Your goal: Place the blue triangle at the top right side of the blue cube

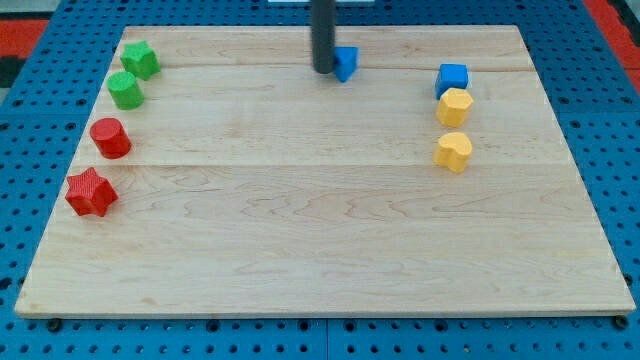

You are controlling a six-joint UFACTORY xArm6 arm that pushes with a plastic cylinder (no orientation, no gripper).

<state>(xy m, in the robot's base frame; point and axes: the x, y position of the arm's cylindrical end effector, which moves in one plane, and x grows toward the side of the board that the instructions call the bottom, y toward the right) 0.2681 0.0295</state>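
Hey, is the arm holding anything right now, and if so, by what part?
Nothing is held: there is no claw. My tip only rests against the left side of the blue triangle, left of the blue cube.

I see a pale wooden board (320, 230) with faint grain, lying on a blue pegboard surface (30, 60) dotted with dark holes. My tip (325, 70) is dark grey. The blue triangle block (347, 62) and blue cube (453, 77) match; two blocks are yellow, two green, two red.
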